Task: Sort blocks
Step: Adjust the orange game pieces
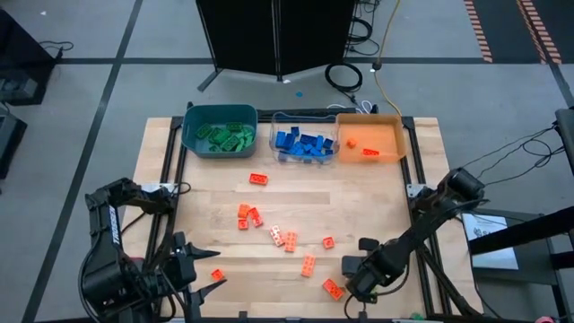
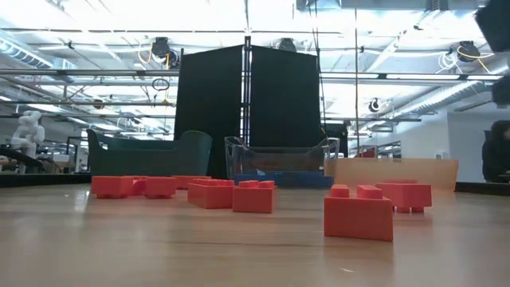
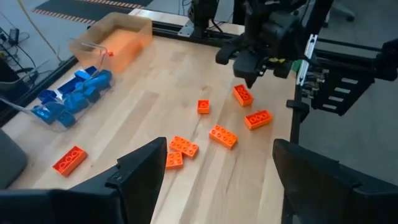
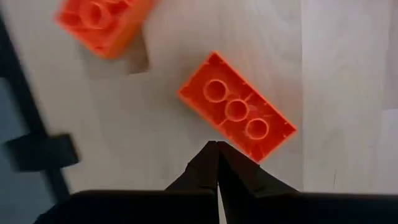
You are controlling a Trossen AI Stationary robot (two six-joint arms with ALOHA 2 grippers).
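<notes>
The right gripper [image 4: 217, 149], fingers pressed shut on nothing, hung just above an orange block [image 4: 237, 107] at the high view's lower right. Green and blue looked sorted — orange remained. Next it needed to open and straddle that block. The left gripper [image 3: 214, 165] waited open, lower left.

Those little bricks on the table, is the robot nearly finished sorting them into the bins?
Mostly. The green bricks lie in the teal bin, the blue bricks in the clear bin, and two orange ones sit in the orange bin. In hand: nothing; the right gripper is shut and empty above an orange brick; the left gripper waits open. About ten loose orange bricks remain.
</notes>
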